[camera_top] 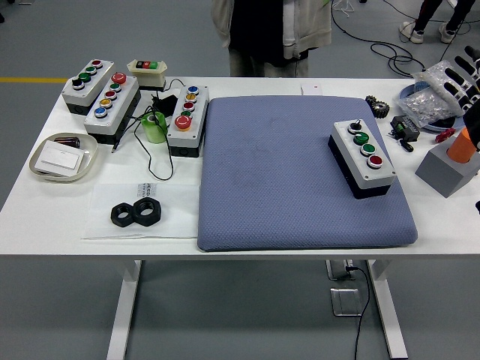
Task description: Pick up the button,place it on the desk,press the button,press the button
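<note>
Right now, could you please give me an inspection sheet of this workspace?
Surface: white table with blue-grey padded mat.
Job's things: grey four-button control box on the mat's right part.
Clutter: three more button boxes far left, green tape roll, two black hex nuts, beige tray, grey block with orange peg.
Robot hands: right robot hand at right edge, fingers unclear; left nothing seen.
Cables: black wire by the boxes; floor cables.
Surroundings: person standing at far side.
</note>
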Tool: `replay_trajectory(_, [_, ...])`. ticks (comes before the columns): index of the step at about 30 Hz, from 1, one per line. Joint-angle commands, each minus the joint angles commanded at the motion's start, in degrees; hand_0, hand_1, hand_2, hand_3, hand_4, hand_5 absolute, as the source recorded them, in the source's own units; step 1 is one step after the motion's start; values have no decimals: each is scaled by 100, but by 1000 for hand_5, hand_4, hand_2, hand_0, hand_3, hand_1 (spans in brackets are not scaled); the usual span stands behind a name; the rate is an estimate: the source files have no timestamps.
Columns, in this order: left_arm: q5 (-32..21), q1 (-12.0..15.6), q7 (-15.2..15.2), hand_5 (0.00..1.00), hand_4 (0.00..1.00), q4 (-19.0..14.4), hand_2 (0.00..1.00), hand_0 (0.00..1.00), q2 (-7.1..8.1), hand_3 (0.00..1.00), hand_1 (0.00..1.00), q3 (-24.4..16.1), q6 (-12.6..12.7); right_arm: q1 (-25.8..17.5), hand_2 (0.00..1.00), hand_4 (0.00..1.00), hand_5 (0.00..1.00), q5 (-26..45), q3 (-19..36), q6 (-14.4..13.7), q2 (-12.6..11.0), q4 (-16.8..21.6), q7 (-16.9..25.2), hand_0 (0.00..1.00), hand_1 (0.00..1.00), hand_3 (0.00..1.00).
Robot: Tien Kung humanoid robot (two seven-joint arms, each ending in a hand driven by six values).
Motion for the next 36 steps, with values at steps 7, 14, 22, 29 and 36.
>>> replay_trajectory(7, [-37,-23,-3,998,694,-4,753,683,-4,791,655,26,-1,23,903,609,549,-144,-18,-7,-8,-2,-35,959,861,880])
replay_trajectory(14, [-2,7,13,998,694,-10,753,683,-7,791,655,9,-12,-8,911,703,418,-711,-69,-44,-6,10,-168,959,864,890])
replay_trajectory(22, [46,51,28,998,694,-18,753,682,-4,791,654,-14,-27,33,943,797,317,-2256,-396,-252,56,29,-985,980,895,940])
replay_trajectory(29, [84,67,42,998,694,-21,751,682,-4,790,653,-40,-31,212,991,937,254,-3969,-1027,-267,379,-37,-2228,998,930,998])
replay_trajectory(36, [123,84,59,998,695,-25,750,682,-9,790,654,-64,-32,370,998,972,218,-5645,-1443,-317,852,-344,-2949,998,947,998])
